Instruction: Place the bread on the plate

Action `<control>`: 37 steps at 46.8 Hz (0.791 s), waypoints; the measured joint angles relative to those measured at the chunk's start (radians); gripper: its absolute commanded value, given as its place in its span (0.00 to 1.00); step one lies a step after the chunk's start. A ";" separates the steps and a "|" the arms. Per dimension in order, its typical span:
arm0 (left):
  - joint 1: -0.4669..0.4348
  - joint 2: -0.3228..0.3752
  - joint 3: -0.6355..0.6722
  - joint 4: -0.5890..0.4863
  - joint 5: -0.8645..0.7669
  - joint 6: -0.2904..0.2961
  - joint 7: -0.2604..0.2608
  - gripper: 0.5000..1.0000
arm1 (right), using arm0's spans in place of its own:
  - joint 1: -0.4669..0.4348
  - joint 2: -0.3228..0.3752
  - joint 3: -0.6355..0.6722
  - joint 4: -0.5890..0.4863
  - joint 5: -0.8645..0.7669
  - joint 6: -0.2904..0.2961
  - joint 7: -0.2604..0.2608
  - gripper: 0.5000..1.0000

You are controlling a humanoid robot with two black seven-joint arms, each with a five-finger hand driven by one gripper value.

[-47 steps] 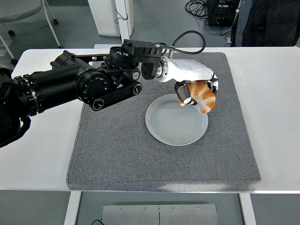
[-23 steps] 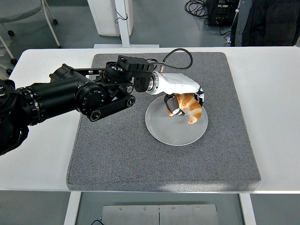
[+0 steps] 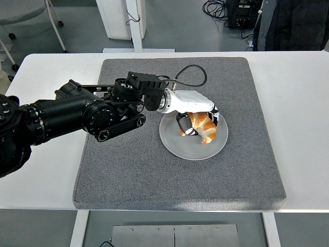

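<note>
Since a moment ago the left hand point(image 3: 198, 119) has dropped from the upper right of the mat toward frame centre, bringing the bread point(image 3: 202, 126) down until it looks to rest on the plate point(image 3: 175, 143). From the head view its fingers are still curled around the bread, likely steadying it before letting go. I count 1 bread, 1 plate, 1 grey mat point(image 3: 128, 170) beneath, probably for grip, and 1 arm working; the right is absent.
</note>
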 measured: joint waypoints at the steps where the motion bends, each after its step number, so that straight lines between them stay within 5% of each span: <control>1: 0.001 0.000 0.000 0.000 0.000 0.002 0.000 0.00 | 0.000 0.000 0.000 0.000 0.000 0.000 0.000 1.00; 18: 0.008 0.000 -0.001 0.000 0.000 0.009 0.002 0.00 | 0.000 0.000 0.000 0.000 0.000 0.000 0.000 1.00; 19: 0.008 0.000 -0.002 0.000 0.000 0.009 0.004 0.06 | 0.000 0.000 0.000 0.000 0.000 0.000 0.000 1.00; 22: 0.008 0.000 -0.003 0.000 -0.002 0.009 0.008 0.52 | 0.000 0.000 0.000 0.000 0.000 0.000 0.000 1.00; 26: 0.008 0.000 -0.010 -0.001 -0.013 0.009 0.009 0.72 | 0.000 0.000 0.000 0.000 0.000 0.000 0.000 1.00; 28: 0.008 0.000 -0.010 -0.004 -0.014 0.007 0.009 0.97 | 0.000 0.000 0.000 0.000 0.000 0.000 0.000 1.00; 37: -0.003 0.020 -0.015 -0.018 -0.022 -0.001 0.006 0.98 | 0.000 0.000 0.000 0.000 0.000 0.000 0.000 1.00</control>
